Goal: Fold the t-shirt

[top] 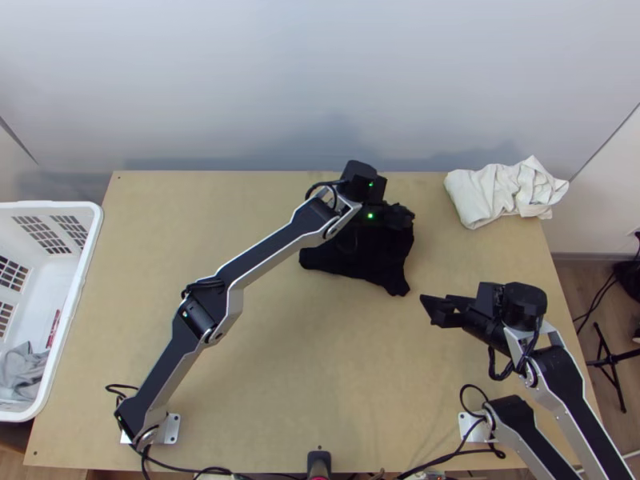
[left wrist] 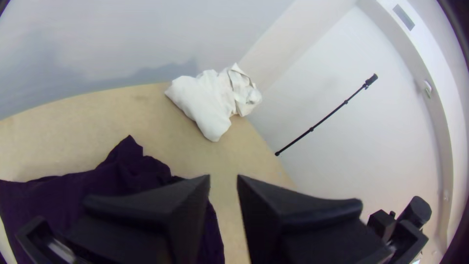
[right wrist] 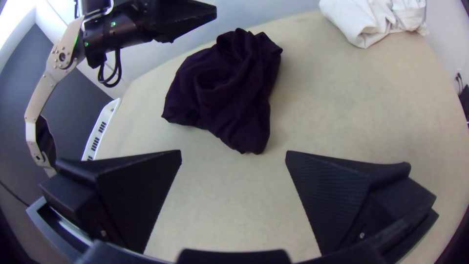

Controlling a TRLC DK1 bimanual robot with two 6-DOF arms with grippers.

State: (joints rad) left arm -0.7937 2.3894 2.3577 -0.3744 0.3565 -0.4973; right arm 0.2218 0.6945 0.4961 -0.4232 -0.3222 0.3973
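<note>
In the top view, the dark t-shirt (top: 364, 254) lies bunched just above centre, the left gripper (top: 410, 217) over its upper right part, slightly parted and empty, while the right gripper (top: 429, 310), spread wide and empty, hangs right of centre.

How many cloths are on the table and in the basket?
3. The dark cloth lies bunched on the far half of the table, the white cloth at its far right corner, and the grey cloth in the basket. Others may be hidden.

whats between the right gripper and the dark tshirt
Only bare wooden table lies between the right gripper and the t-shirt, as the top view shows.
</note>
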